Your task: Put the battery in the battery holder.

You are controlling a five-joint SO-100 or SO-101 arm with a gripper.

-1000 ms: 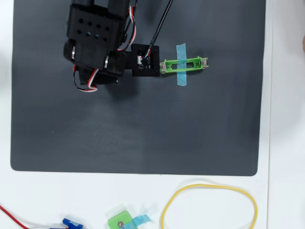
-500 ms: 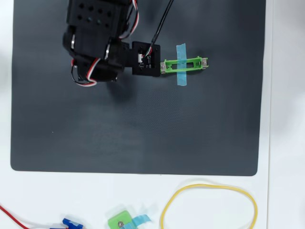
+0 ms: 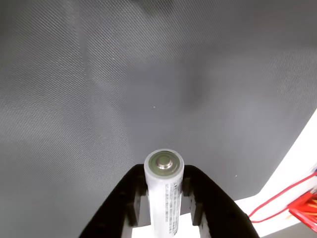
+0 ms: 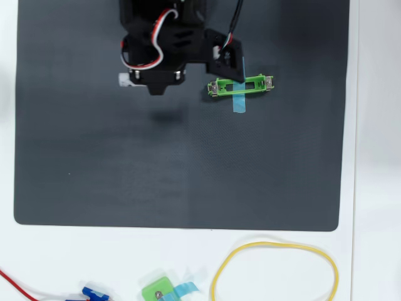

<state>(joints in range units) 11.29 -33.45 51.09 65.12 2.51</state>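
In the wrist view the battery [image 3: 164,196], a white cylinder with grey print and a metal end cap, stands between my black fingers [image 3: 130,198]. My gripper [image 3: 164,174] is shut on it, above bare dark mat. The battery holder [image 4: 242,86], a long green frame with screws at both ends and a blue tape strip across it, lies on the mat's upper right in the overhead view. My arm [image 4: 169,44] hangs just left of and above it, and its fingers are hidden beneath the body. A small white end [image 4: 124,79] pokes out at the arm's left edge. The holder is outside the wrist view.
The dark mat [image 4: 188,169] ends at white table on all sides. Below its front edge lie a yellow loop [image 4: 276,271], a small square green piece with blue tape [image 4: 160,290], a blue connector [image 4: 94,293] and a red wire [image 4: 15,282]. The wrist view shows a red wire [image 3: 282,198] at lower right.
The arm has swung to the right across the top of the mat. Its black wrist part now overlaps the top of the blue tape, close to the holder's left end.
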